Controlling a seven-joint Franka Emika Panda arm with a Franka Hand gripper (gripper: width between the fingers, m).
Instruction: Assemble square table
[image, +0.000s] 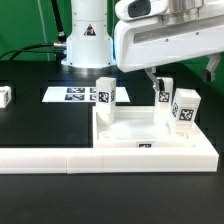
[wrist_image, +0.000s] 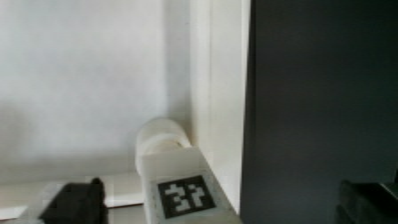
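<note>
The white square tabletop (image: 135, 128) lies on the black table against the long white L-shaped barrier (image: 60, 156). Three white legs with tags stand upright on it: one at the exterior view's left (image: 107, 95), one at its right (image: 185, 108), and one behind that (image: 163, 97) under my gripper (image: 160, 86). In the wrist view this leg (wrist_image: 183, 190) stands at the tabletop's (wrist_image: 89, 90) edge between my two dark fingers (wrist_image: 71, 203). Neither finger touches it. My gripper (wrist_image: 222, 205) is open. A fourth leg (image: 5, 95) lies far off at the exterior view's left.
The marker board (image: 72, 95) lies flat behind the tabletop, in front of the arm's white base (image: 88, 40). The black table (wrist_image: 320, 100) shows beside the tabletop's edge in the wrist view.
</note>
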